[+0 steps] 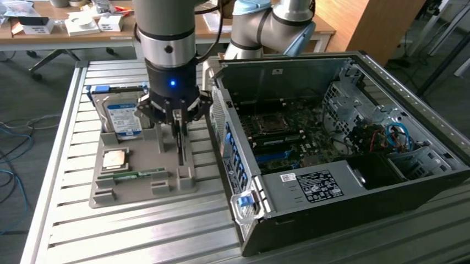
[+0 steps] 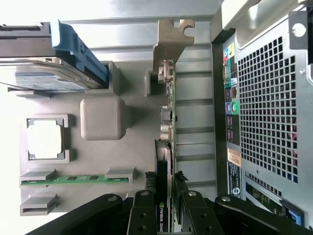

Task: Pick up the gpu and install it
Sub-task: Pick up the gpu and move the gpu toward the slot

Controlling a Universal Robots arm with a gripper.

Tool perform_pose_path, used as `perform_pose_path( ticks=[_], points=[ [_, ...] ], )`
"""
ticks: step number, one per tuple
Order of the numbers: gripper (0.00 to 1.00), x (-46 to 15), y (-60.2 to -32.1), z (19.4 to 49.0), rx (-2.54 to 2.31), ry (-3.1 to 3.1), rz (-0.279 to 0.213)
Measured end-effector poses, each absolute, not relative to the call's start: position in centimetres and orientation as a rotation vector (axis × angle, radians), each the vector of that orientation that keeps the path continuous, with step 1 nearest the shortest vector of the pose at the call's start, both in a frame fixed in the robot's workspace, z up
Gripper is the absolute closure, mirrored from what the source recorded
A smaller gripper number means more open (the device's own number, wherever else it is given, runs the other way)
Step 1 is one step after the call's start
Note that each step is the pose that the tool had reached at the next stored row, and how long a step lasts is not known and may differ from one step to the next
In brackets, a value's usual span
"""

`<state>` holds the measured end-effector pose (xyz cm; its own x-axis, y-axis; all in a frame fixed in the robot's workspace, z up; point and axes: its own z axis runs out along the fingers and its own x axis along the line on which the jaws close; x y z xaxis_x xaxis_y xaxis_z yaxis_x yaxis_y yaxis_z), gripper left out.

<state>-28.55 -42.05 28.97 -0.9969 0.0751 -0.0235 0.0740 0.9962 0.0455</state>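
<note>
The gripper (image 1: 178, 126) stands over the grey parts tray (image 1: 140, 190) on the slatted tabletop (image 1: 118, 234), its fingers pinching the gpu (image 2: 166, 122), which is held on edge, lifted from the tray's slot (metal bracket end away from the fingers). The hard drive (image 1: 121, 118) and memory stick (image 2: 73, 179) sit in the same tray, beside the open computer case (image 1: 331, 137)

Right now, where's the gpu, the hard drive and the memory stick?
thin green gpu card (image 2: 166, 117): wrist view, its edge.
boxy silver hard drive (image 1: 123, 118): exterior view, label.
slim green memory stick (image 2: 73, 179): wrist view, lower left.
</note>
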Motion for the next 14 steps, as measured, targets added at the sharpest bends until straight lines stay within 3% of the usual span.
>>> perform_pose_path(
  ticks=[14],
  points=[
    [0.74,-28.5,-42.0,32.1,0.076,3.114,0.070]
  ],
)
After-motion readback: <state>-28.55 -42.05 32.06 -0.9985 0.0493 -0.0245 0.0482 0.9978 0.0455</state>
